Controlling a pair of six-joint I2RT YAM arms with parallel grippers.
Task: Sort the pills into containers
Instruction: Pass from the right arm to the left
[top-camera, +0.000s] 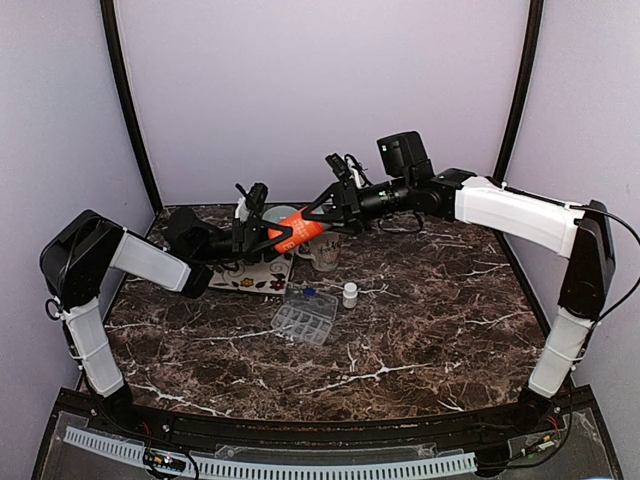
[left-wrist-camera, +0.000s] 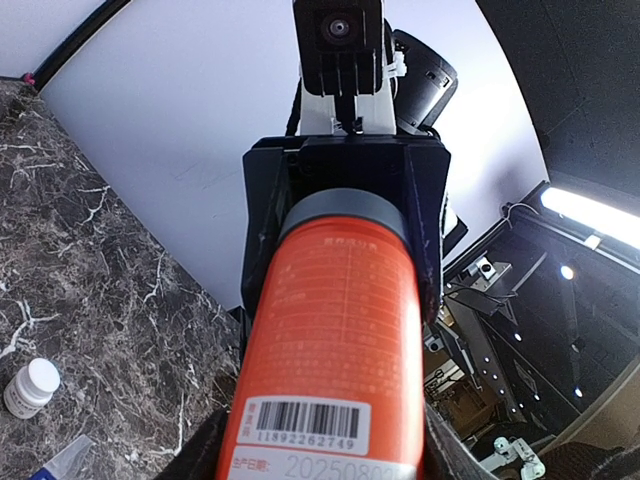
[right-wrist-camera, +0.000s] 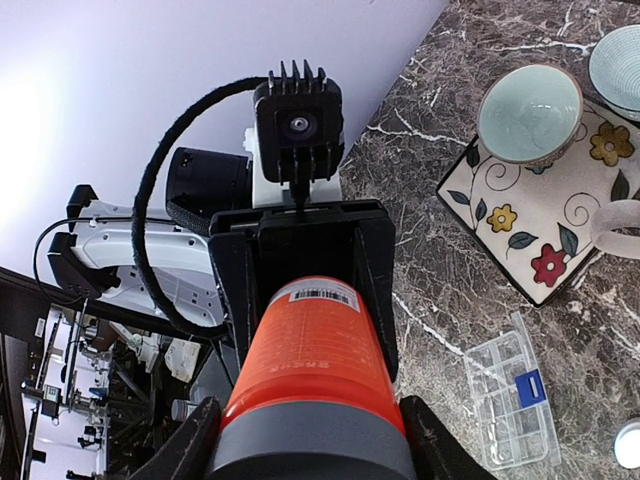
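Note:
An orange pill bottle (top-camera: 297, 230) with a grey cap hangs tilted above the table's back left, held between both arms. My right gripper (right-wrist-camera: 310, 450) is shut on the grey cap end (right-wrist-camera: 312, 450). My left gripper (left-wrist-camera: 325, 460) closes on the barcode end (left-wrist-camera: 310, 425), its fingers (left-wrist-camera: 200, 455) against the bottle's sides. A clear compartment box (top-camera: 305, 318) lies on the marble below, and a small white bottle (top-camera: 350, 294) stands to its right. No loose pills show.
A floral tray (top-camera: 262, 275) sits at the back left with a green cup (right-wrist-camera: 530, 112) on it and a mug (top-camera: 325, 252) to its right, just under the held bottle. Dark marble table (top-camera: 420, 330) stretches to the right and front.

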